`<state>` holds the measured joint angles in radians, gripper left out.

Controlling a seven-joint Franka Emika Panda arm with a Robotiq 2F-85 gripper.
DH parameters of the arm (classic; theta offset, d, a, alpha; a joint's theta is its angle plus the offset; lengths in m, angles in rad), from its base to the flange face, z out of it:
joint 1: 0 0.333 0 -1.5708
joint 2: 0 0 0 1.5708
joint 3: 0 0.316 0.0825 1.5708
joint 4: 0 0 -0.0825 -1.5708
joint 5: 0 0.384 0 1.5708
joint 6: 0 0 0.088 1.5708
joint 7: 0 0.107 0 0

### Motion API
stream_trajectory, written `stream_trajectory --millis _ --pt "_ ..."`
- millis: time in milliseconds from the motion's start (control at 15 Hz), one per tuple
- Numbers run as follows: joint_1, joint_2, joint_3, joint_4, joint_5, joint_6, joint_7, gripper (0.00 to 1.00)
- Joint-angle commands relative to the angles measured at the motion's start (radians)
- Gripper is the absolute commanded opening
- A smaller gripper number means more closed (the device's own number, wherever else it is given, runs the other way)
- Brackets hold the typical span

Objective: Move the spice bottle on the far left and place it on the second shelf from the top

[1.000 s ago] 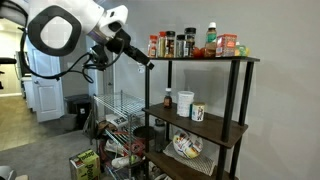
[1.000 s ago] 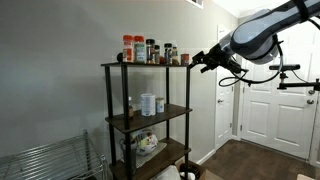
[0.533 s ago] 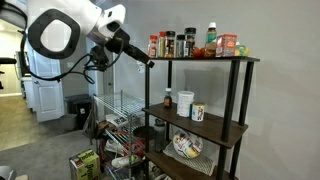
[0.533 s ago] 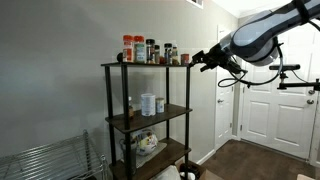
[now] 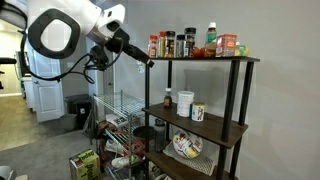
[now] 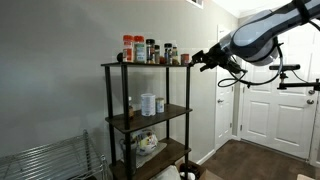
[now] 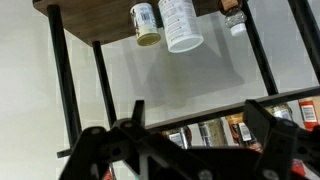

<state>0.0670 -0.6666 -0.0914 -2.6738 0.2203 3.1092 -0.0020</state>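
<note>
1. Fingers (image 7: 133, 122) of the robot's gripper (image 7: 194, 110) are spread wide apart and grasp nothing. The wrist view is upside down. In it they appear as two dark, blurred prongs with only air between them.
2. In both exterior views the gripper (image 5: 147, 61) (image 6: 198, 58) hovers just beside one end of the top shelf (image 5: 205, 59), at about the height of that board. It touches nothing.
3. The spice bottle (image 5: 153, 46) is reddish-orange with a light label and a red cap. It stands upright on the top shelf at the end nearest the gripper, first in a row of containers.
4. Further along that row are dark spice jars (image 5: 168, 44), then a taller white-capped bottle (image 5: 211, 37), then red containers (image 5: 229, 45) at the far end.
5. The second shelf (image 5: 225, 126) is a dark-brown board one level down in the black-framed shelving unit (image 5: 238, 100). On it stand a small bottle (image 5: 168, 100), a white can (image 5: 185, 102) and a small labelled can (image 5: 198, 112).
6. In the wrist view a row of jars shows between the prongs. It is too blurred to tell which one is the orange bottle.
7. A silver wire rack (image 5: 118, 115) stands beside the shelving unit, below the arm.
</note>
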Motion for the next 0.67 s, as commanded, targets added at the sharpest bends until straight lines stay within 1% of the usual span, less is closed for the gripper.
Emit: stream_trajectory --millis 0,200,400,600 --pt "-0.018 0.010 0.032 0.009 -0.029 0.035 0.039 1.00" --pt "-0.023 0.020 0.073 0.037 -0.034 0.059 0.055 1.00" --pt "-0.033 0.029 0.133 0.078 -0.053 0.081 0.068 1.00" --pt "-0.023 0.045 0.181 0.126 -0.084 0.081 0.060 1.00"
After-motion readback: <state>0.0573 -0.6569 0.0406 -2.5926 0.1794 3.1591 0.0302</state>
